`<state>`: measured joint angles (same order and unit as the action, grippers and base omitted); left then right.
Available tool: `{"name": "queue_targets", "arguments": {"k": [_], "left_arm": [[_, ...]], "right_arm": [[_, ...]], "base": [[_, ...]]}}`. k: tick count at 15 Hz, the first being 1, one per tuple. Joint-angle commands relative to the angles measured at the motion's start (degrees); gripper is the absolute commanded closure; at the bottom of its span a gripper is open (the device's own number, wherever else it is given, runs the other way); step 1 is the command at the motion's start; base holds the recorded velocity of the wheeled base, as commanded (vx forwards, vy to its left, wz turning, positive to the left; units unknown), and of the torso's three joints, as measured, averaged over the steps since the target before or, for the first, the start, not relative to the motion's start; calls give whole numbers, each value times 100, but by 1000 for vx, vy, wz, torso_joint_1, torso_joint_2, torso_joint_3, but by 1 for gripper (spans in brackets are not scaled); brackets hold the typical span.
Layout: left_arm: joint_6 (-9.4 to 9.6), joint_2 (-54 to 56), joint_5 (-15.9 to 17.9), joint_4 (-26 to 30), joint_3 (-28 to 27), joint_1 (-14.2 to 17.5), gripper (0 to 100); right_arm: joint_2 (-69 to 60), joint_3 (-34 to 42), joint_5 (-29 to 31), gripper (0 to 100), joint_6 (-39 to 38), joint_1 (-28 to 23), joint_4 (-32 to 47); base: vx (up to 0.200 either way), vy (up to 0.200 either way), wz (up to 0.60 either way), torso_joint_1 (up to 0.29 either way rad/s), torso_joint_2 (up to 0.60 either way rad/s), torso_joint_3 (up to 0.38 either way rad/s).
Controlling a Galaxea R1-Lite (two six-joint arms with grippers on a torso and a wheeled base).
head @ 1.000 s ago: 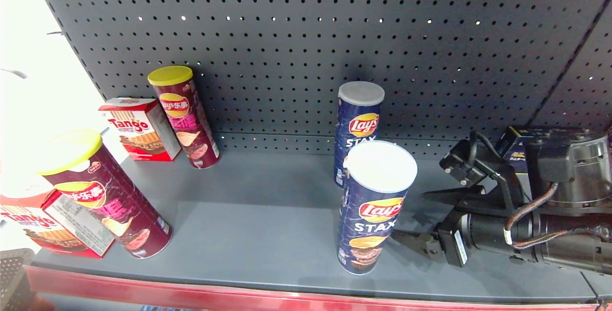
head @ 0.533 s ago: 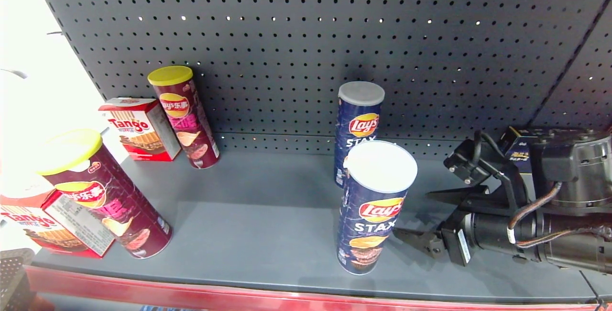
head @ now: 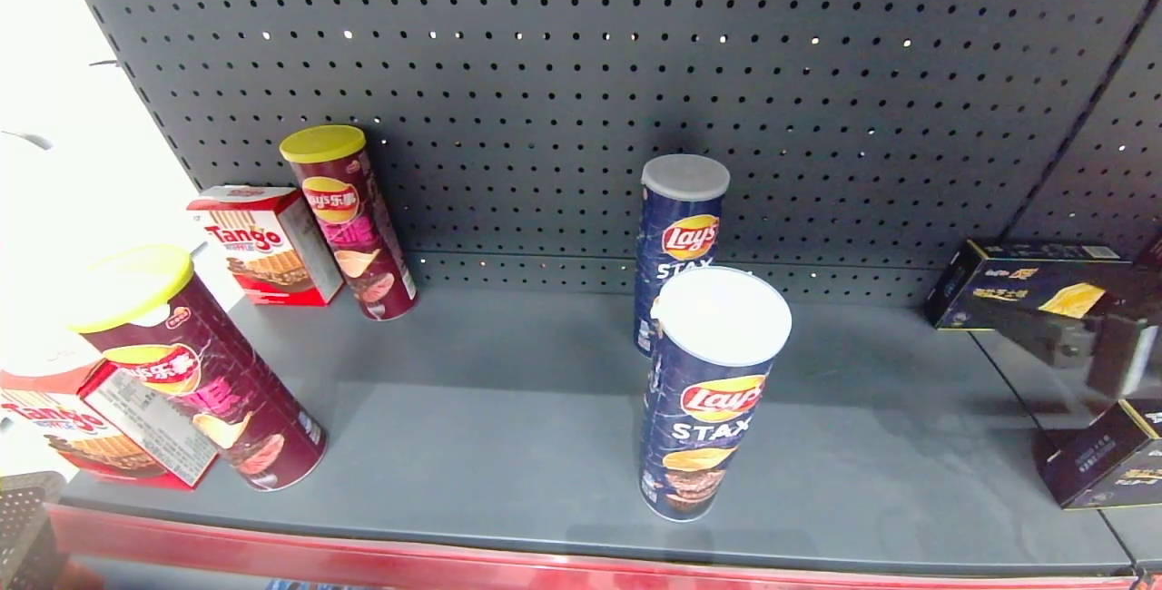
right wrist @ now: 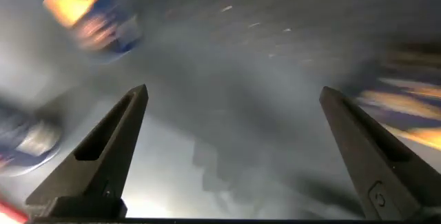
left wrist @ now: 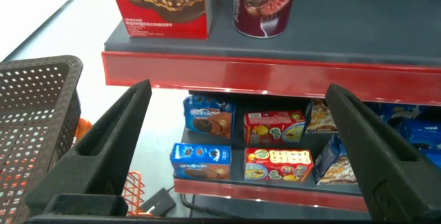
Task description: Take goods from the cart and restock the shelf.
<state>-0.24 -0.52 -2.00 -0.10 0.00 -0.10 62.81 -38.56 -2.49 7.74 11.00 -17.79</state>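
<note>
Two blue chip cans stand upright mid-shelf, one in front (head: 713, 390) and one behind (head: 681, 245) near the pegboard. My left gripper (left wrist: 238, 89) is open and holds nothing, below and in front of the shelf's red front edge (left wrist: 275, 69). A black mesh cart basket (left wrist: 34, 127) sits beside it. My right gripper (right wrist: 233, 92) is open with nothing between its fingers, over a blurred grey surface.
Two maroon cans with yellow lids (head: 349, 222) (head: 195, 368) and two red wafer boxes (head: 263, 245) (head: 82, 427) stand at the left of the grey shelf (head: 508, 427). Dark boxes (head: 1026, 286) (head: 1098, 472) lie at the right. Snack packs (left wrist: 275, 165) fill the lower shelf.
My right arm has drawn back to the right and almost out of the head view, uncovering the dark boxes. The front blue can stays standing where it was.
</note>
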Motion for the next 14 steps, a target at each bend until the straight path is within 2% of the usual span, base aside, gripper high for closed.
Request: {"name": "queue_targets", "arguments": {"k": [1, 3, 5, 6, 7, 9, 13, 14], "left_arm": [[-2, -9, -2, 1, 0, 1, 0], [-2, -9, -2, 1, 0, 1, 0], [-2, -9, -11, 1, 0, 1, 0], [-2, -9, -11, -17, 0, 10, 0], [-2, -9, -11, -17, 0, 10, 0], [-2, -9, -11, -17, 0, 1, 0], [-2, -9, -11, -17, 0, 10, 0], [-2, -9, -11, -17, 0, 10, 0]], "right_arm": [[-2290, 1166, 468, 0, 17, -590, 21], [-3653, 2239, 574, 0, 17, -695, 249], [-4804, 2775, 556, 0, -27, -687, 952], [-5665, 2959, 556, 0, -62, -730, 1576], [-5815, 3205, 618, 0, -282, -739, 1647], [-5780, 3671, 618, 0, -554, -739, 1040], [-5771, 3838, 468, 0, -660, -748, 1840], [-5771, 3856, 460, 0, -669, -748, 1770]], "base": [[0, 0, 0, 0, 0, 0], [0, 0, 0, 0, 0, 0], [0, 0, 0, 0, 0, 0], [0, 0, 0, 0, 0, 0], [0, 0, 0, 0, 0, 0], [0, 0, 0, 0, 0, 0], [0, 0, 0, 0, 0, 0], [0, 0, 0, 0, 0, 0]]}}
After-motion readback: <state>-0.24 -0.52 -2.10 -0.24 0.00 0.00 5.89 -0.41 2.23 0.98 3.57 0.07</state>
